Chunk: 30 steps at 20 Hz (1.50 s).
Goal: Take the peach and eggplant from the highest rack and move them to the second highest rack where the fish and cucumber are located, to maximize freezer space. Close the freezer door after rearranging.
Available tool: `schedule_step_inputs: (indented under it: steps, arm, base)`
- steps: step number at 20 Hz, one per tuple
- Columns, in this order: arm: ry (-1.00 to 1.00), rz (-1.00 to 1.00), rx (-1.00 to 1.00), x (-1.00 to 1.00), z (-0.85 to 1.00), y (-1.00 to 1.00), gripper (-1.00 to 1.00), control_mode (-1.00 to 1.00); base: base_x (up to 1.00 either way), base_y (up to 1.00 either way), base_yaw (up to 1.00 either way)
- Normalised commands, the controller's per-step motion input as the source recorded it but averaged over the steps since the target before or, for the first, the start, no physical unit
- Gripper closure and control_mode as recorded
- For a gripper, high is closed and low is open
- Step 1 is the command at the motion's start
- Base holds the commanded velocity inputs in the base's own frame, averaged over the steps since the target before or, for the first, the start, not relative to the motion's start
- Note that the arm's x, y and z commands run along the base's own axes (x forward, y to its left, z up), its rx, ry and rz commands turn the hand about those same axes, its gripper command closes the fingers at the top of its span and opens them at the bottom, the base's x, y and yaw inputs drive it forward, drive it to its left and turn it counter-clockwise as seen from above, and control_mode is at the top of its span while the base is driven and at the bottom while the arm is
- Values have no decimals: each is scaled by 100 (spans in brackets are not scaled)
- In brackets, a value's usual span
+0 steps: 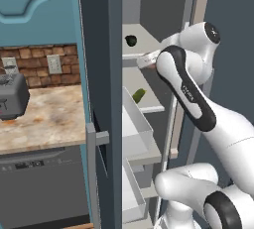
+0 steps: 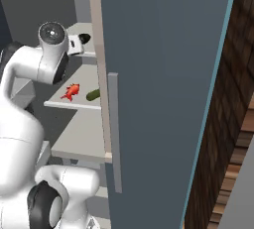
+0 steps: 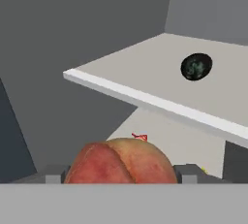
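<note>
In the hand view the reddish-orange peach (image 3: 120,161) sits between my two fingertips, and my gripper (image 3: 121,175) is shut on it. It is held out in front of the highest rack (image 3: 145,99), slightly below its edge. The dark eggplant (image 3: 196,66) lies on that rack, also visible as eggplant (image 1: 131,40) and eggplant (image 2: 85,38). On the second highest rack (image 2: 62,104) lie the red fish (image 2: 72,91) and the green cucumber (image 2: 93,94); the cucumber (image 1: 139,95) shows from the left too. The freezer door (image 2: 163,74) stands open.
White drawers (image 1: 135,129) stack below the racks. The open door's edge and handle (image 1: 101,136) stand left of the arm. A kitchen counter (image 1: 44,119) with a toaster (image 1: 11,96) lies further left. A brick wall (image 2: 233,124) is on the right.
</note>
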Motion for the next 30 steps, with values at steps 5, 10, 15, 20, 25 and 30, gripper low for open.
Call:
schedule_step_inputs:
  steps: [5, 10, 15, 20, 25, 30]
  arm:
    - [0, -4, 0, -36, -68, -37, 100, -100]
    - [0, -2, 3, 14, -80, -17, 100, -100]
    - [0, 0, 8, 58, -48, 0, 100, -100]
    - [4, 0, 5, 82, -20, 0, 100, -100]
    - [11, -1, 1, 83, -7, 12, 100, -100]
    - [10, -3, 0, 76, -19, 25, 100, -100]
  base:
    - [0, 0, 0]
    - [0, 0, 0]
    - [0, 0, 0]
    - [0, 0, 0]
    - [0, 0, 0]
    - [0, 0, 0]
